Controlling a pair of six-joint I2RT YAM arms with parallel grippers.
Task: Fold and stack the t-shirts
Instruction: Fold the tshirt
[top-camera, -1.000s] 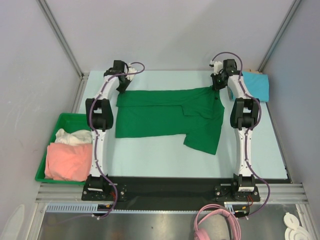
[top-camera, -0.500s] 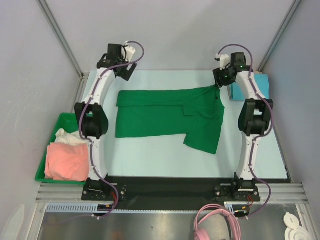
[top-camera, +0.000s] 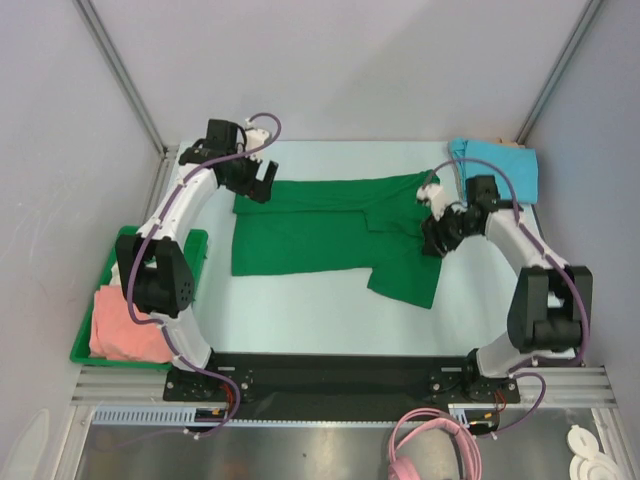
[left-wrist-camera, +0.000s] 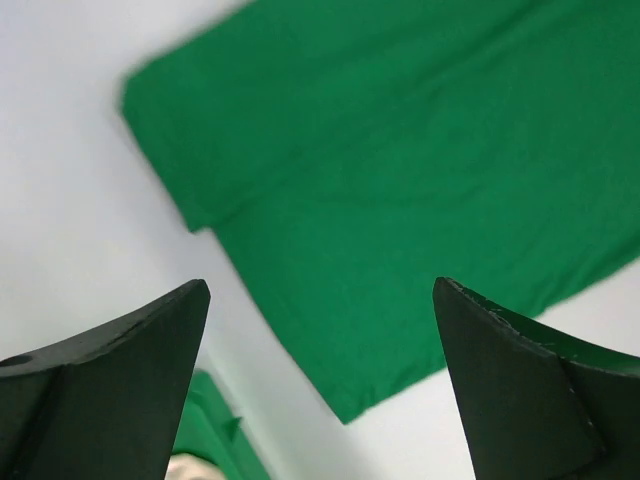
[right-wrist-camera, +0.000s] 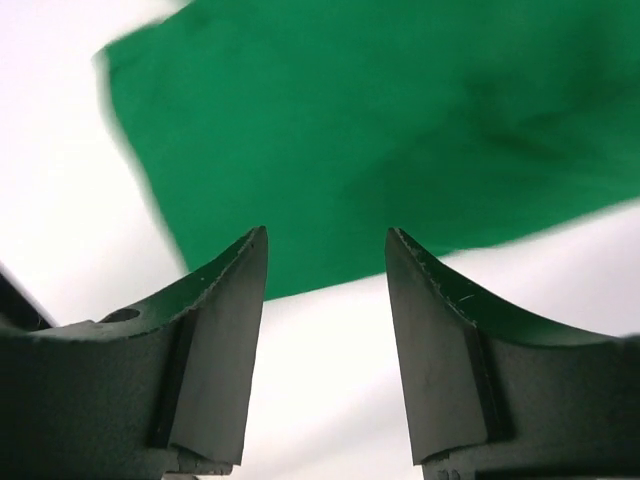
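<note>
Since a second ago both of your arms have let go of the far edge and pulled off it. The left gripper (left-wrist-camera: 322, 288) has swung to hang over the far-left corner of the dark green t-shirt (top-camera: 320, 225), and the right gripper (right-wrist-camera: 327, 232) has come toward you along the shirt's right side. Both claws stand spread with nothing between the fingers, the left one much wider. The green shirt lies flat in the middle of the table (top-camera: 300, 305), a long band running left to right with one flap reaching toward the near edge at its right end. You look to be between folds on this shirt: one crease is laid and released, and the bundle is not compact yet. The turquoise t-shirt (top-camera: 505, 165) waits at the far right, and the salmon-pink t-shirt (top-camera: 120, 325) sits in the green tray (top-camera: 80, 352). Next you probably need a fresh pinch on that loose flap, low enough to catch only the layer you mean to turn.
</note>
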